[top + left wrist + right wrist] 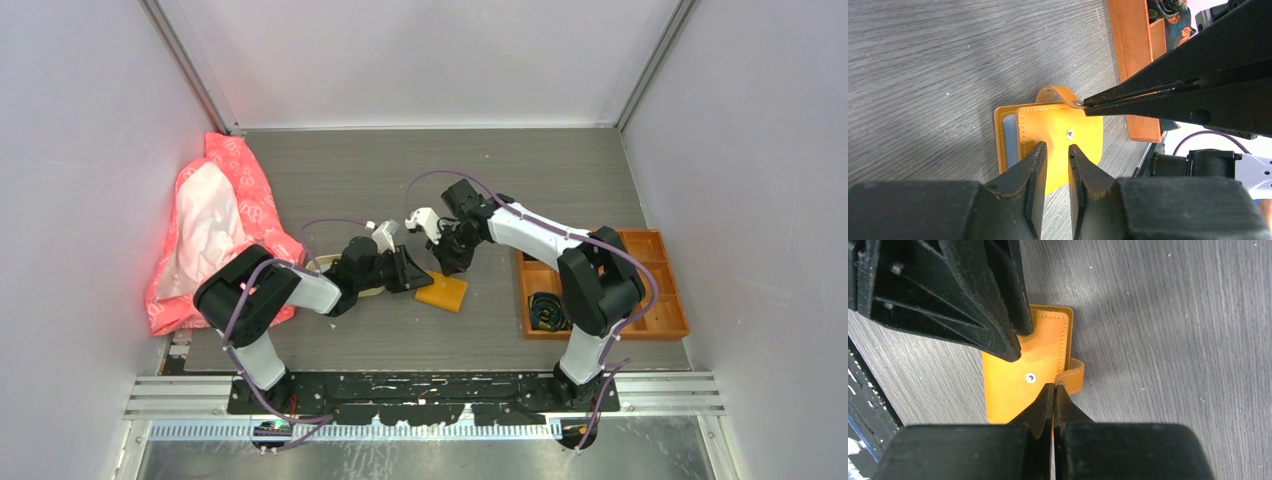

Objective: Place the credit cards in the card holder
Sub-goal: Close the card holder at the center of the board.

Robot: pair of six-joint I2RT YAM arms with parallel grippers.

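The mustard-orange card holder [443, 291] lies folded shut on the grey table, seen close up in the left wrist view [1068, 125] and the right wrist view [1008, 390]. A pale blue-grey card edge [1009, 134] shows between its covers. No loose cards are in view. My right gripper [1053, 386] is shut on the end of the holder's snap tab [1074, 377], which loops up beside the snap stud. My left gripper [1055, 146] is open by a narrow gap, empty, with its tips over the holder's cover. Both grippers meet at the holder in the top view, left [420, 280] and right [450, 262].
An orange compartmented box [655, 250] with black coils [547, 310] stands at the right. A pink and white bag [215, 225] lies at the left wall. A beige tray rim [322, 263] shows under my left arm.
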